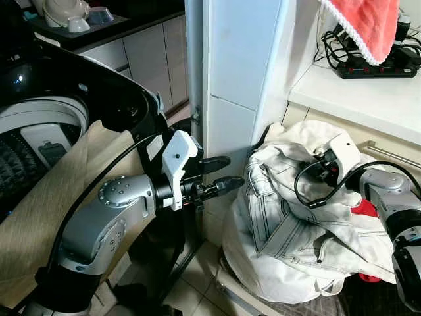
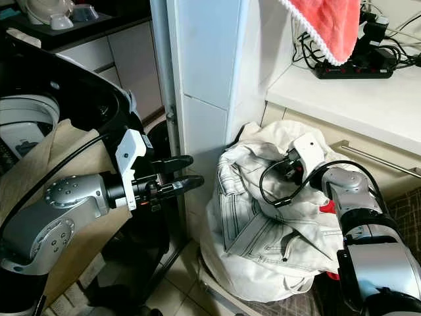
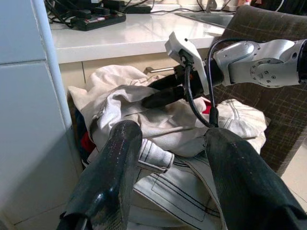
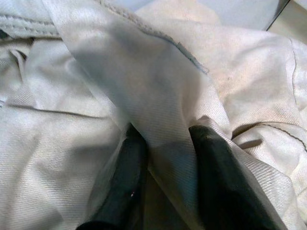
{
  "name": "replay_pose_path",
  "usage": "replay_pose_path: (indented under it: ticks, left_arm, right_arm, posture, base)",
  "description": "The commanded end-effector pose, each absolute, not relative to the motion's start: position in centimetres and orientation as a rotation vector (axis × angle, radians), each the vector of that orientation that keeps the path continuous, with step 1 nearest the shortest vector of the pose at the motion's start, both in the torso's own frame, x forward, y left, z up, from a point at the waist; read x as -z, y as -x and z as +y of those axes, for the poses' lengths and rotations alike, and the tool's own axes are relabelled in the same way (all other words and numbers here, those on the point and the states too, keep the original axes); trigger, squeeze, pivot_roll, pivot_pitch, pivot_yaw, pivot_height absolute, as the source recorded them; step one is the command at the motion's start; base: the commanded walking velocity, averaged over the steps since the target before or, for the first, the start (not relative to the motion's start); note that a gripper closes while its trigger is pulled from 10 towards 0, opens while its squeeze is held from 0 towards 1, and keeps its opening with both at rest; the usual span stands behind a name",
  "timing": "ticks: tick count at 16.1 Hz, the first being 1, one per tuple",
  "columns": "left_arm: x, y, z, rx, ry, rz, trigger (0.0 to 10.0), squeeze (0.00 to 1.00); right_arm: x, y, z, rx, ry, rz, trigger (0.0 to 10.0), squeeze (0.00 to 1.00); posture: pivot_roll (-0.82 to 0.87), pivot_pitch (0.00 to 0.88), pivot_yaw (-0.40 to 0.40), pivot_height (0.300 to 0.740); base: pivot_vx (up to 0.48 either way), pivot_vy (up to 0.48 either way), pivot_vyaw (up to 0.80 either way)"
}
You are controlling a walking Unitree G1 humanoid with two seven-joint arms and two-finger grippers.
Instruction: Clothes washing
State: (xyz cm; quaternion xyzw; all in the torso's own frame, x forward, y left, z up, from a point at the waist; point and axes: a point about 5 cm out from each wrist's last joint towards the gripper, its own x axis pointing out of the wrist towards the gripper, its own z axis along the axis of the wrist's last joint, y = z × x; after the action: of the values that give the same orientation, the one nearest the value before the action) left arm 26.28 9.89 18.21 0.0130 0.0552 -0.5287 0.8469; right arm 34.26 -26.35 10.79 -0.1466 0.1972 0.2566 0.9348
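White denim garment, crumpled in a heap with dark topstitching showing, lower centre-right of the head views, piled on other laundry with a red item peeking out at its right edge. Right gripper pressed into the top of the heap, a raised fold of the white cloth pinched between its two black fingers. Left gripper held level just left of the heap, near but apart from the cloth, fingers spread and holding nothing. White tiled pillar directly behind, centre frame. Washing machine with black lid raised, far left, beige cloth draped over its front. White counter upper right, carrying a black power strip with tangled cables; coral towel hanging at top right. Tiled floor at lower centre.
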Motion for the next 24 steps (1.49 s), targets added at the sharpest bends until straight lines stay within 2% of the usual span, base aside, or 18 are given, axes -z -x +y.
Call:
replay_pose_path:
  ticks: [1, 3, 5, 7, 9, 12, 13, 15, 18, 21, 24]
  left_arm:
    - [-18.8, -26.5, 10.1, 1.103, -0.034, 0.094, 10.0, 0.00]
    - [-19.5, -26.9, 10.2, 1.052, -0.010, 0.034, 10.0, 0.00]
    - [-20.1, -27.2, 10.2, 1.021, 0.008, -0.007, 10.0, 0.00]
    - [-22.1, -28.0, 10.1, 0.970, 0.058, -0.120, 10.0, 0.00]
    - [-24.2, -28.2, 9.4, 0.976, 0.099, -0.212, 10.0, 0.00]
    - [-26.2, -28.2, 7.9, 1.014, 0.131, -0.299, 10.0, 0.00]
    - [-26.8, -28.1, 6.6, 1.059, 0.154, -0.315, 10.0, 0.00]
    - [-25.6, -27.9, 5.2, 1.104, 0.133, -0.259, 10.0, 0.00]
    - [-23.5, -27.7, 4.4, 1.125, 0.110, -0.162, 10.0, 0.00]
    - [-22.0, -27.3, 4.4, 1.126, 0.077, -0.065, 10.0, 0.00]
    - [-22.1, -27.3, 5.0, 1.125, 0.106, -0.059, 10.0, 0.00]
  right_arm:
    - [-11.2, -34.5, -26.2, -0.530, 0.279, 0.382, 0.0, 0.00]
    - [-13.3, -35.0, -26.5, -0.546, 0.101, 0.246, 0.0, 0.00]
    - [-14.4, -35.1, -26.5, -0.583, 0.033, 0.181, 0.0, 0.00]
    - [-18.4, -34.9, -25.3, -0.757, -0.115, -0.007, 0.0, 0.00]
    - [-21.9, -33.0, -23.6, -0.928, -0.181, -0.132, 0.0, 0.00]
    - [-25.4, -30.2, -22.0, -1.085, -0.243, -0.205, 0.0, 0.00]
    - [-26.4, -28.6, -20.8, -1.147, -0.234, -0.216, 0.0, 0.00]
    - [-26.8, -27.2, -19.9, -1.161, -0.238, -0.213, 0.0, 0.00]
    - [-27.3, -26.4, -19.4, -1.152, -0.237, -0.211, 0.0, 0.00]
    - [-27.8, -26.4, -19.3, -1.125, -0.230, -0.220, 0.0, 0.00]
    - [-27.8, -26.5, -19.6, -1.106, -0.221, -0.210, 0.0, 0.00]
  posture:
    - [-0.05, 0.000, 0.018, 0.740]
    - [-0.05, 0.000, 0.010, 0.740]
    - [-0.05, 0.000, 0.010, 0.740]
    - [-0.06, 0.000, 0.006, 0.740]
    - [-0.06, 0.000, 0.005, 0.740]
    - [-0.07, 0.000, 0.014, 0.740]
    - [-0.07, 0.000, 0.017, 0.740]
    - [-0.08, 0.000, 0.024, 0.740]
    - [-0.08, 0.000, 0.026, 0.740]
    - [-0.08, 0.000, 0.024, 0.740]
    - [-0.07, 0.000, 0.016, 0.740]
  base:
    - [0.000, 0.000, 0.00]
    - [0.000, 0.000, 0.00]
    - [0.000, 0.000, 0.00]
    - [0.000, 0.000, 0.00]
    - [0.000, 0.000, 0.00]
    - [0.000, 0.000, 0.00]
    - [0.000, 0.000, 0.00]
    - [0.000, 0.000, 0.00]
    - [0.000, 0.000, 0.00]
    - [0.000, 0.000, 0.00]
    - [0.000, 0.000, 0.00]
